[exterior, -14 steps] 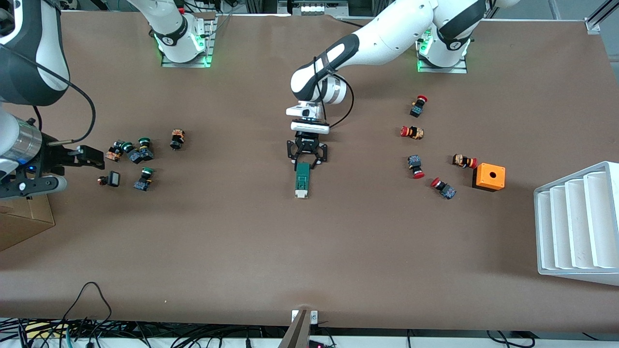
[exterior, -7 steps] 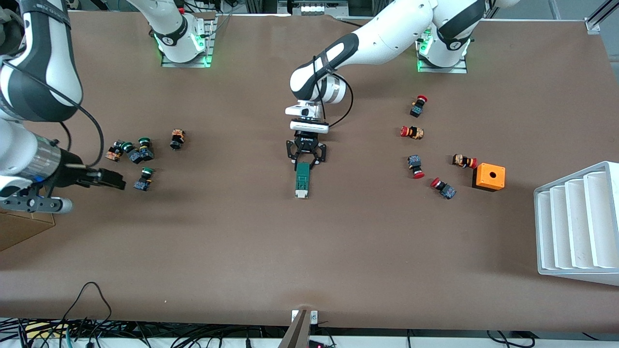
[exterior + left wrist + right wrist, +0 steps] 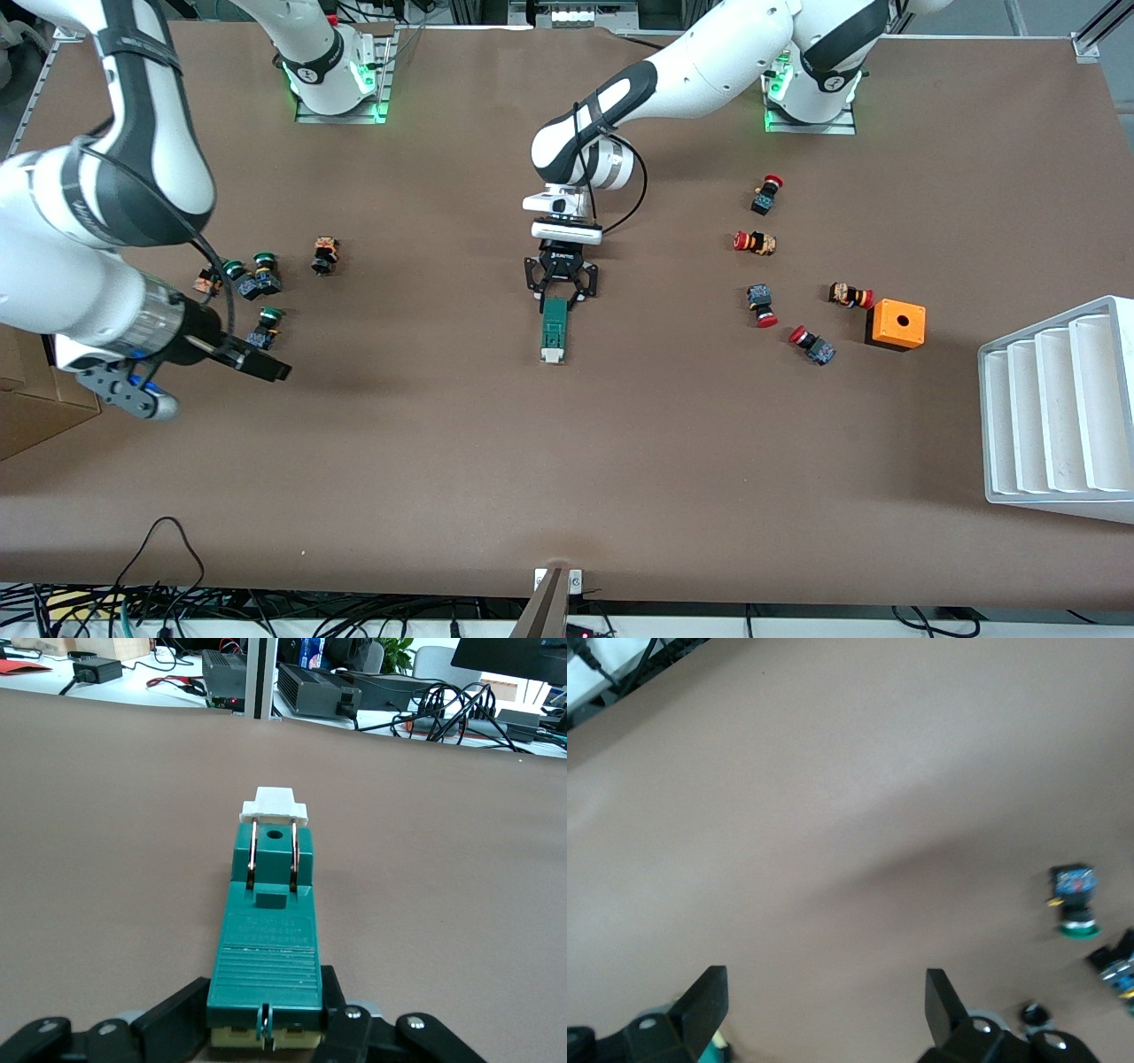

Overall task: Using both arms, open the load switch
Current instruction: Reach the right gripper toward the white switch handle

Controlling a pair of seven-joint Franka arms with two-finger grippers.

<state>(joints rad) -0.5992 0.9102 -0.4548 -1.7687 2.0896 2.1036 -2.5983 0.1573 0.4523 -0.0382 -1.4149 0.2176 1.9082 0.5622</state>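
In the front view, the narrow dark-green rectangular load switch (image 3: pixel 555 330) lies near the middle of the brown surface (image 3: pixel 620 443), its small white sliding piece (image 3: pixel 552 357) at the end nearer the front camera. The left gripper (image 3: pixel 556 301), black and two-fingered on its white jointed arm, is down at the switch's other end with its fingers pinching that end. The right gripper (image 3: pixel 275 370) hangs over bare surface toward the right arm's end, just beside a green-capped push-button (image 3: pixel 264 327); more green-capped buttons (image 3: pixel 252 275) lie in a cluster a little farther from the camera. Toward the left arm's end lie several red-capped push-buttons (image 3: pixel 762 304), an orange box with a round hole (image 3: pixel 897 323) and a white ribbed tray (image 3: pixel 1059 412). In the left wrist view, the load switch (image 3: pixel 267 939) stretches away from the camera, its white piece (image 3: pixel 275 806) at the distant end, and the black fingers (image 3: pixel 173 1019) press against both sides of its near end. In the right wrist view, the right gripper (image 3: pixel 824 1010) has its fingers (image 3: pixel 709 997) spread wide with only bare brown surface between them, and a green-capped button (image 3: pixel 1075 902) lies off to one side.
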